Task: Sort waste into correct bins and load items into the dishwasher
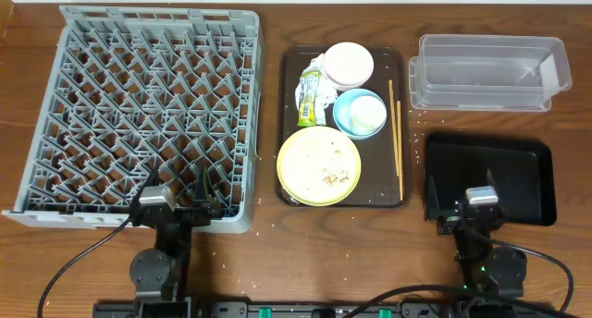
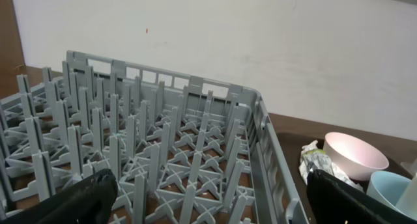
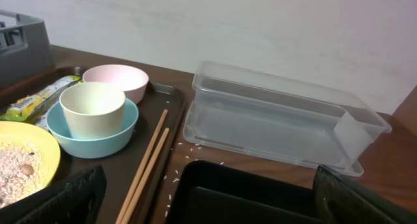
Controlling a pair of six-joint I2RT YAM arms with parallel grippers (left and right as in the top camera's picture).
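Evidently nothing is held: the left hand (image 1: 180,193) is seen with fingers spread wide at the near rim of the empty dish rack (image 1: 157,18), and the right hand (image 1: 461,193) is likewise spread above the near-left corner of the black tray (image 1: 536,184). Each hand is judged to be staged beside its own receptacle. Everything to be sorted is gathered between them on the brown serving tray (image 1: 289,96): pink bowl (image 1: 349,64), blue bowl (image 1: 347,115), yellow plate (image 1: 310,156), snack wrapper (image 1: 310,91) and chopsticks (image 1: 397,138). The clear tub (image 1: 490,42) is noted empty at the far right. From overhead the whole layout is given. From the right wrist is the white cup (image 3: 91,110) seen standing inside the blue bowl, with crumbs (image 3: 174,178) scattered on the table (image 3: 391,178). From the left wrist the upright rack pegs are shown.
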